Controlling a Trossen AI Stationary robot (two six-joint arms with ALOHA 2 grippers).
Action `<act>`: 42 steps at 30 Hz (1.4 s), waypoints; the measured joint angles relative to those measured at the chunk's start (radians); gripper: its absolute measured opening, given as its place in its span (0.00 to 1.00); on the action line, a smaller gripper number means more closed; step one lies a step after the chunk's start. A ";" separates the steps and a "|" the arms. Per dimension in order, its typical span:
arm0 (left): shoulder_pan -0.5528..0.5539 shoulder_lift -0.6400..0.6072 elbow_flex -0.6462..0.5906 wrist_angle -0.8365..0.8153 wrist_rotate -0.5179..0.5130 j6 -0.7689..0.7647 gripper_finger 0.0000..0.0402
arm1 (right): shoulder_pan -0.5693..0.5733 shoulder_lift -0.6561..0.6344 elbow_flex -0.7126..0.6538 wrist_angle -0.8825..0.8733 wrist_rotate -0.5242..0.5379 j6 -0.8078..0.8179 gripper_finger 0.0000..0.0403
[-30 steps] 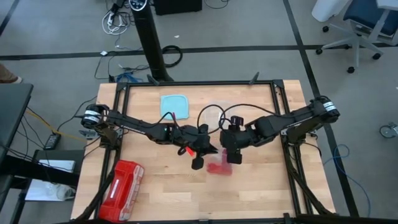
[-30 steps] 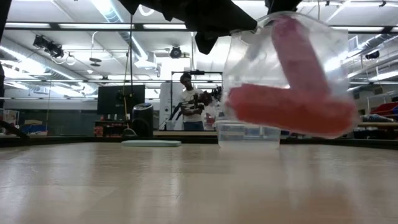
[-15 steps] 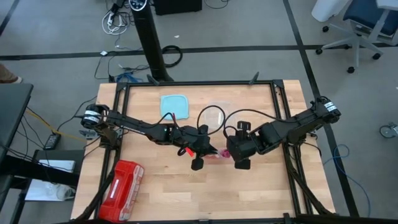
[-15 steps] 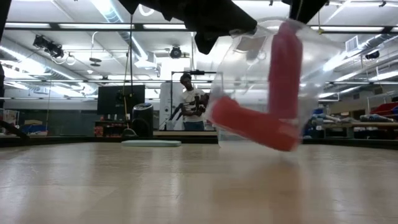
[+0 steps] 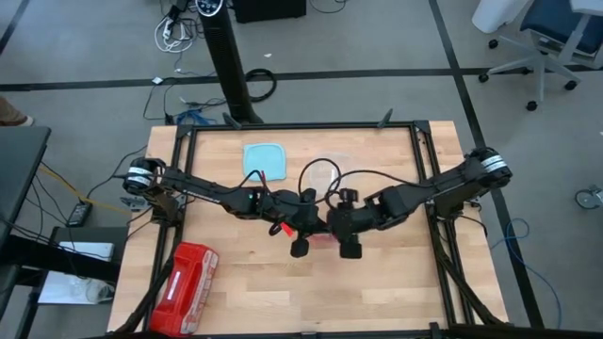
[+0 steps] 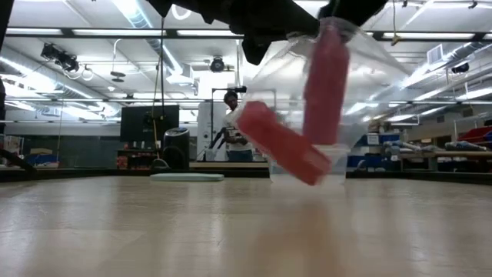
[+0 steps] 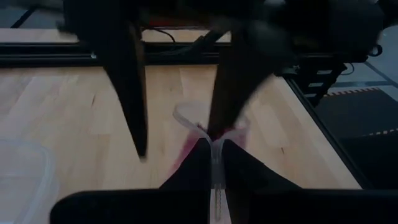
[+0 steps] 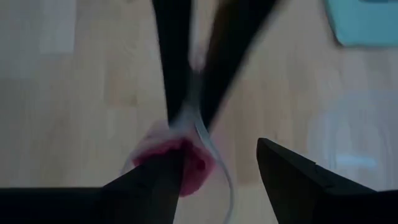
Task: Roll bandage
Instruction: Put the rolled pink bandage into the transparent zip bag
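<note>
Two dark robot arms meet over the middle of a wooden desk (image 5: pixel 236 292). The left gripper (image 5: pixel 311 229) is pinched shut on the top edge of a clear plastic bag (image 6: pixel 361 85) hanging above the desk. Inside the bag, just below that gripper, sit two dusky pink bandage (image 6: pixel 327 85) rolls. The right gripper (image 5: pixel 345 229) hovers right beside it, fingers spread wide around the bag's mouth, holding nothing.
</note>
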State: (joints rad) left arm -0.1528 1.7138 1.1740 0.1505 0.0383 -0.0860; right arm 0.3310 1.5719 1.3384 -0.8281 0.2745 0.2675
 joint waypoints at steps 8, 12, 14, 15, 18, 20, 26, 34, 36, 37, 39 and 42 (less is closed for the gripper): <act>0.000 0.000 -0.005 -0.026 -0.005 0.001 0.05 | -0.073 0.127 0.010 0.056 -0.068 -0.104 0.51; 0.002 -0.002 -0.001 -0.028 -0.019 0.003 0.05 | -0.075 0.109 0.019 0.070 0.004 -0.104 0.50; 0.002 -0.004 0.002 -0.018 -0.020 0.003 0.05 | -0.067 0.082 0.019 0.075 0.035 -0.105 0.50; 0.003 -0.005 0.003 -0.011 -0.020 0.003 0.05 | -0.059 0.069 0.019 0.079 0.057 -0.103 0.50; 0.003 -0.006 0.004 0.004 -0.019 -0.003 0.05 | -0.044 0.049 0.019 0.082 0.115 -0.101 0.49; 0.003 -0.006 0.004 0.017 -0.019 -0.021 0.05 | -0.035 0.036 0.019 0.073 0.133 -0.095 0.49; -0.002 -0.006 0.006 0.083 -0.017 -0.055 0.05 | 0.016 0.002 0.084 -0.052 0.221 -0.016 0.49; -0.012 0.003 -0.003 0.044 0.030 -0.110 0.05 | 0.076 -0.009 0.225 -0.278 0.304 0.107 0.49; -0.018 0.011 -0.007 0.034 0.031 -0.134 0.05 | 0.078 -0.014 0.253 -0.316 0.323 0.133 0.49; -0.019 0.011 -0.007 0.050 0.029 -0.142 0.05 | 0.079 -0.014 0.258 -0.332 0.320 0.139 0.49; -0.026 0.009 -0.002 0.077 0.009 -0.154 0.05 | 0.079 -0.008 0.265 -0.342 0.311 0.147 0.49; -0.044 0.013 -0.002 0.079 -0.021 -0.153 0.05 | 0.085 -0.008 0.270 -0.373 0.298 0.157 0.49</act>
State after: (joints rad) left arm -0.1971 1.7266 1.1722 0.2299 0.0174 -0.2394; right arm 0.4160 1.5634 1.6086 -1.2012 0.5726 0.4247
